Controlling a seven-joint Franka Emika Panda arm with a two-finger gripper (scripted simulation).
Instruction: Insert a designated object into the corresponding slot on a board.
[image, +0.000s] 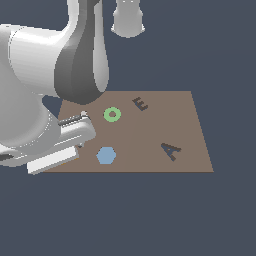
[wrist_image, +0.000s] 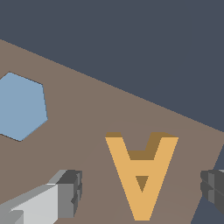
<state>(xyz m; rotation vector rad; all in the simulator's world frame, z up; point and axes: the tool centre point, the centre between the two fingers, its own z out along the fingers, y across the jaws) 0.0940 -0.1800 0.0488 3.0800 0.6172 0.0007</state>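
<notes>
The orange-yellow letter A block (wrist_image: 141, 175) lies flat on the brown board (wrist_image: 87, 118) near its edge. In the wrist view my gripper (wrist_image: 141, 190) is open. Its fingers (wrist_image: 68, 192) stand on either side of the block, with a gap on each side. In the exterior view the block and the fingers are hidden behind the arm's hand (image: 60, 142), which sits over the board's (image: 150, 132) side at the exterior view's left. The dark A-shaped slot (image: 171, 150) is on the board toward the exterior view's right, far from the hand.
A blue hexagon (image: 106, 156) lies on the board close to the hand and also shows in the wrist view (wrist_image: 22, 106). A green ring (image: 112, 114) and a smaller dark E-shaped recess (image: 141, 104) lie farther back. The arm's bulky links (image: 80, 60) rise over the exterior view's left.
</notes>
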